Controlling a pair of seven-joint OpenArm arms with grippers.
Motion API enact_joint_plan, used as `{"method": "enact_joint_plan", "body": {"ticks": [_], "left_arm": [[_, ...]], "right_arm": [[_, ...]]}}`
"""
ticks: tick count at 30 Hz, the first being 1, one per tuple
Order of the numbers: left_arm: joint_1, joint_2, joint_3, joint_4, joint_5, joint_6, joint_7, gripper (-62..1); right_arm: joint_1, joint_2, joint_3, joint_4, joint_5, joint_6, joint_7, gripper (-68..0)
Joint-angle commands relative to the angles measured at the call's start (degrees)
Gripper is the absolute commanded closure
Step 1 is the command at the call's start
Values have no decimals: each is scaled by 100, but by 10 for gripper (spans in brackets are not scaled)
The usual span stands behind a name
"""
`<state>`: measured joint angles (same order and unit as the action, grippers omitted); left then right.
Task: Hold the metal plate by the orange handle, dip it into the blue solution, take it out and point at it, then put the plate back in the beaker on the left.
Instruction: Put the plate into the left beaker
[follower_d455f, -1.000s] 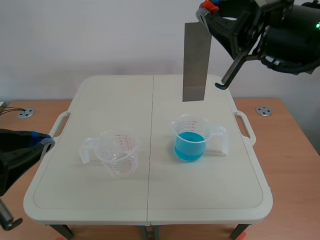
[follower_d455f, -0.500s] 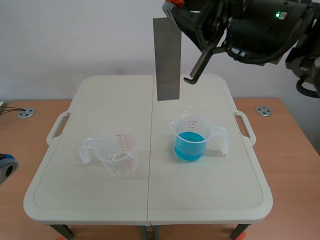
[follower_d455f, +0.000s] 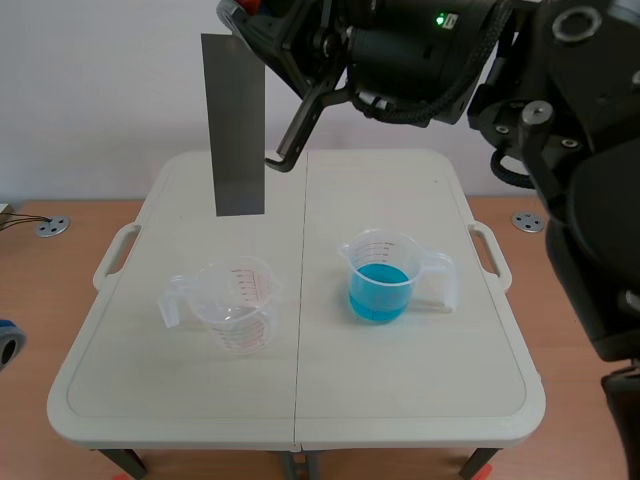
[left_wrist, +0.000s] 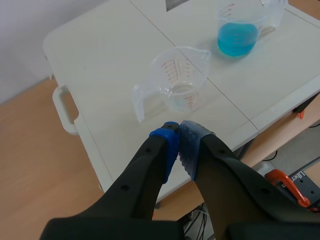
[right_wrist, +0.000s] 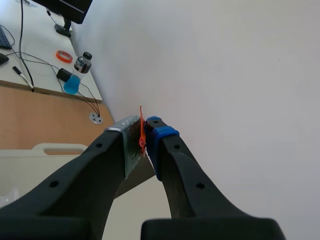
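Observation:
A long grey metal plate (follower_d455f: 238, 125) hangs upright in the air, above and a little behind the empty clear beaker (follower_d455f: 235, 305) on the table's left half. My right gripper (follower_d455f: 245, 8) is shut on the plate's orange handle (right_wrist: 142, 134) at its upper end. The beaker of blue solution (follower_d455f: 380, 280) stands on the table's right half, apart from the plate. My left gripper (left_wrist: 179, 131) is shut on nothing, low off the table's near left corner, with the empty beaker (left_wrist: 181, 80) ahead of it and the blue beaker (left_wrist: 239, 30) further on.
The white folding table (follower_d455f: 300, 400) has side handles (follower_d455f: 112, 255) and rests on a wooden surface. My right arm's bulk (follower_d455f: 560, 120) fills the space above the table's far right. A desk with a small bottle (right_wrist: 75, 75) and cables lies off the table's left side.
My right arm has carried the plate leftward, from above the blue beaker to above the empty beaker. My left arm has drawn back almost out of the scene view.

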<state>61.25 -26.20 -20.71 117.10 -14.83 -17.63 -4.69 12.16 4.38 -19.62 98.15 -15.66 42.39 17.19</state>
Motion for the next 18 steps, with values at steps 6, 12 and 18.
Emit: {"method": "enact_joint_plan", "body": {"ticks": [6,12,18], "left_arm": [[-17,-20,15,28,-39,11,-63,-15],[-17,-20,15,28,-39,11,-63,-15],[-17,-20,15,28,-39,11,-63,-15]], "right_arm": [[136,-125,-354,-39,81,33,26,-13],[136,-125,-577,-210,81,33,28,-13],[133,-125,-811,-417,83,4,55,-13]]}}
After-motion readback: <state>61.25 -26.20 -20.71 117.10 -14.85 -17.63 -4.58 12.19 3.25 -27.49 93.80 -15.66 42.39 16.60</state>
